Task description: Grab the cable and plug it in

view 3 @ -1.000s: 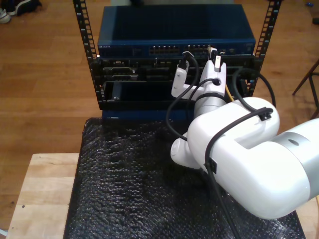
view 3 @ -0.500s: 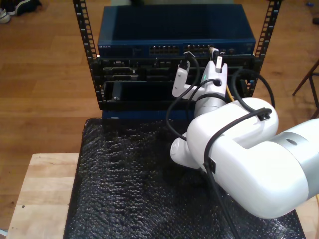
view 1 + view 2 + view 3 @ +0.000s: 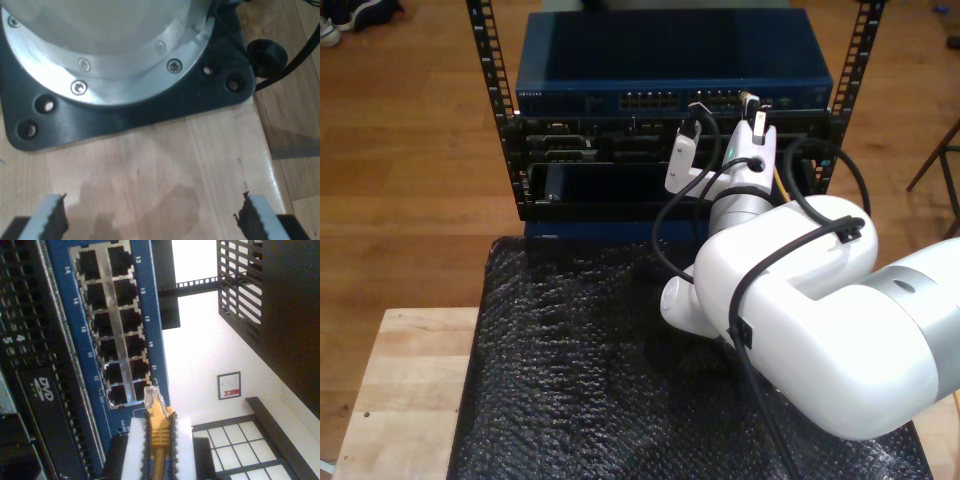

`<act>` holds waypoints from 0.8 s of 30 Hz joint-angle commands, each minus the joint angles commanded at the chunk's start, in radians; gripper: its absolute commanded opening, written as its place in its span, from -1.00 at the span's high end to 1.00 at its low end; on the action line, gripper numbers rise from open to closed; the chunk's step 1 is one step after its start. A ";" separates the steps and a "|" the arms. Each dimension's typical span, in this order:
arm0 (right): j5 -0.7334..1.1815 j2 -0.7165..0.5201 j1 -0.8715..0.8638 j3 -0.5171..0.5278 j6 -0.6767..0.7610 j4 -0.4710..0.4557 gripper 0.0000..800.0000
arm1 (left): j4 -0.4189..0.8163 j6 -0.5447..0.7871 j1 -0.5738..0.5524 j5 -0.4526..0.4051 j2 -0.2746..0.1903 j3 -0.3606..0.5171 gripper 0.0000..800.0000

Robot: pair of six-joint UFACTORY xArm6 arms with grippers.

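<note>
My second gripper (image 3: 159, 420) is shut on the yellow-orange cable (image 3: 159, 432), just behind its clear plug (image 3: 151, 394). The plug tip hangs just in front of the end of the port block (image 3: 112, 325) on the blue switch (image 3: 150, 315), close to the ports numbered 21 and 22; I cannot tell whether it touches. In the exterior view, my second gripper (image 3: 752, 108) is up at the switch's (image 3: 670, 60) front toward that view's right, and a strip of the cable (image 3: 778, 183) shows beside the wrist. My first gripper (image 3: 152, 217) stands open over bare wood (image 3: 160, 165).
The switch sits in a black rack (image 3: 490, 80) above darker units, one a DVD drive (image 3: 42, 385). A black bubble mat (image 3: 580, 360) covers the wooden table (image 3: 410, 380). A black base plate (image 3: 125, 120) and a black robot cable (image 3: 295, 55) lie close to my first gripper.
My second gripper has crept slightly toward the switch front with the cable still in it. Nothing else in the exterior view has moved.
</note>
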 joint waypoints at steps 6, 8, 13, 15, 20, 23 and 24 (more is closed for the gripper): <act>0.000 0.015 0.000 -0.023 -0.002 -0.002 1.00 | 0.000 0.000 0.000 0.000 0.000 0.000 -1.00; 0.002 0.015 -0.002 -0.023 -0.002 -0.002 1.00 | 0.000 0.000 0.000 0.000 0.000 0.000 -1.00; 0.002 0.015 -0.002 -0.023 -0.002 -0.002 1.00 | 0.000 0.000 0.000 0.000 0.000 0.000 -1.00; 0.002 0.015 -0.002 -0.023 -0.002 -0.002 1.00 | 0.000 0.000 0.000 0.000 0.000 0.000 -1.00; 0.002 0.015 -0.002 -0.023 -0.002 -0.002 1.00 | 0.000 0.000 0.000 0.000 0.002 0.000 -1.00; 0.002 0.015 -0.002 -0.023 -0.002 -0.002 1.00 | 0.000 0.000 0.000 0.000 0.000 0.000 -1.00; 0.002 0.015 -0.002 -0.021 -0.002 -0.002 1.00 | -0.002 0.000 0.000 0.000 0.000 0.000 -1.00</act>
